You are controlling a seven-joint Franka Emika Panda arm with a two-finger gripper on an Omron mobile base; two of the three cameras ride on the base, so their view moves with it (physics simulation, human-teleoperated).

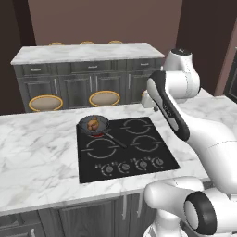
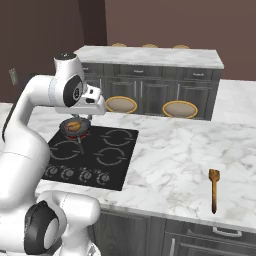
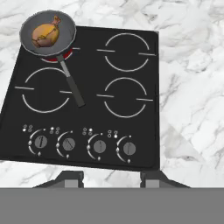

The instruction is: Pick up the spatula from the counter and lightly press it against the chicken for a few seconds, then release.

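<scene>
**Marble counter, hand over the cooktop, spatula untouched**

White marble counter [image 3: 192,87] runs across the kitchen, with a black four-burner cooktop [image 3: 89,120] set into it. Behind it stands a second, dark-cabinet counter [image 1: 88,52] with round yellow-rimmed stools [image 2: 180,108] tucked in front.

- My gripper [image 3: 113,177] hangs above the front edge of the cooktop, looking down on it. The two fingertips [image 3: 72,176] stand apart at a middling width, and nothing is between them (no contact with anything that I can see).
- Four knobs [image 3: 99,146] sit in a row along the cooktop edge nearest my fingers.
- A grey pan [image 3: 66,22] sits on the rear left burner, where a red glow shows at its edge. Its dark handle points back toward the knobs.
- The chicken [image 3: 45,35] lies inside the pan, golden brown, roughly centred.
- The wooden spatula [image 2: 214,190] lies flat on the counter far to my right, near the front edge, blade end pointing away from me. It is well apart from the cooktop and from my hand.
</scene>
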